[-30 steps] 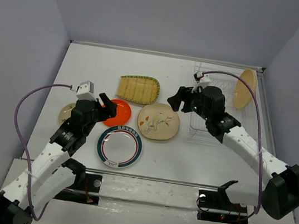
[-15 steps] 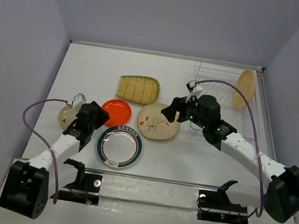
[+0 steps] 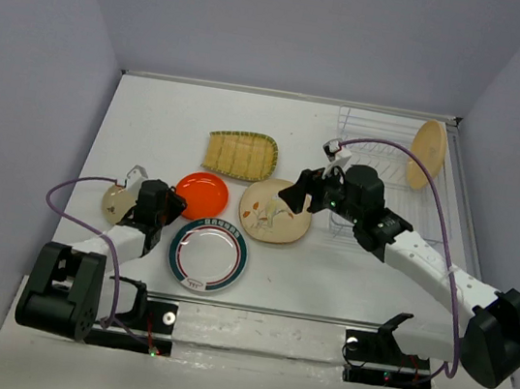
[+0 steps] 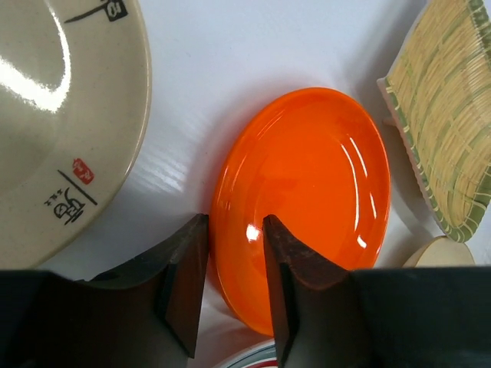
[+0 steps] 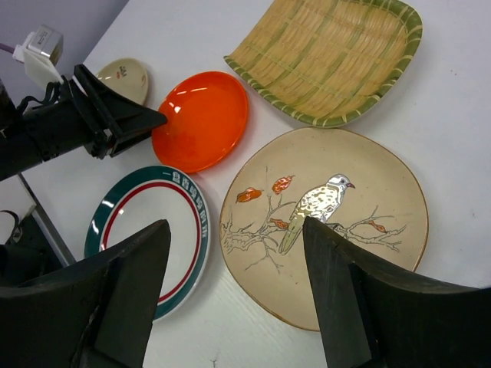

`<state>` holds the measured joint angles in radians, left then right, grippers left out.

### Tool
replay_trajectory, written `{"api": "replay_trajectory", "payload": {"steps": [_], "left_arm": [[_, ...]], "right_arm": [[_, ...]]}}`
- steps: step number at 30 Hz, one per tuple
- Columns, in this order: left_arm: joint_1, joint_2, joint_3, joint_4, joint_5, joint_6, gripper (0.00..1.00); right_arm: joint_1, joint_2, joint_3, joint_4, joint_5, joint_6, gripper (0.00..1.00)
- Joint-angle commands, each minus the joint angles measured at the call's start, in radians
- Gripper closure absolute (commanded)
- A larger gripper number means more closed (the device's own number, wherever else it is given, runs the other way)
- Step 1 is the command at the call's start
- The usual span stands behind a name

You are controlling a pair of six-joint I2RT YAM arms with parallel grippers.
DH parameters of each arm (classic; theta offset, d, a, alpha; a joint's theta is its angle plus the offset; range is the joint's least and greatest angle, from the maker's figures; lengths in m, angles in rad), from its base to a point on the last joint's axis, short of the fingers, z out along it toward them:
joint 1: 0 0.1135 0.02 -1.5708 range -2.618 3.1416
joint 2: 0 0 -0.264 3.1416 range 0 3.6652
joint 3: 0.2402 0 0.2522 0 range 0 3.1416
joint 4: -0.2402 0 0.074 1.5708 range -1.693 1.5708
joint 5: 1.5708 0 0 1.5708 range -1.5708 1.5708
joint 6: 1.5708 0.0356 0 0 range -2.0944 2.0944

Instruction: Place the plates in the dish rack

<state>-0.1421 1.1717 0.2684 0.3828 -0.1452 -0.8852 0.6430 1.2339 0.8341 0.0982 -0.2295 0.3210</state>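
The small orange-red plate (image 3: 207,191) (image 4: 314,176) (image 5: 203,119) lies left of centre. My left gripper (image 3: 173,201) (image 4: 234,230) is low at its near-left rim, one jaw outside the rim and one on the inside, still closing on it. The cream bird plate (image 3: 281,219) (image 5: 330,230) lies at centre. My right gripper (image 3: 292,191) (image 5: 234,226) hovers open and empty over its back right part. The green-rimmed white plate (image 3: 208,255) (image 5: 146,230) and the ribbed fan-shaped plate (image 3: 239,154) (image 5: 334,57) lie on the table. The yellow-orange plate (image 3: 427,153) stands in the wire dish rack (image 3: 381,173).
A small cream dish (image 3: 117,199) (image 4: 54,115) with printed characters lies just left of the left gripper. Purple-grey walls close in the table on three sides. The rack sits in the back right corner against the wall.
My left arm has dropped low and its gripper has come down onto the orange-red plate's near-left rim. My right gripper moved only slightly.
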Motion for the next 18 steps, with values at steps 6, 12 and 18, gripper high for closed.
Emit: {"api": "replay_trajectory", "payload": {"steps": [6,12,18], "left_arm": [[0.009,-0.003,-0.055,0.183,-0.065,0.025,0.94],[0.009,-0.055,-0.07,0.185,-0.083,0.045,0.94],[0.009,-0.303,-0.075,0.056,-0.123,0.035,0.94]], "right_arm": [[0.018,0.022,0.037,0.06,-0.056,0.027,0.26],[0.027,0.05,0.062,0.057,-0.073,0.043,0.26],[0.046,0.128,0.127,0.054,-0.152,0.072,0.21]]}}
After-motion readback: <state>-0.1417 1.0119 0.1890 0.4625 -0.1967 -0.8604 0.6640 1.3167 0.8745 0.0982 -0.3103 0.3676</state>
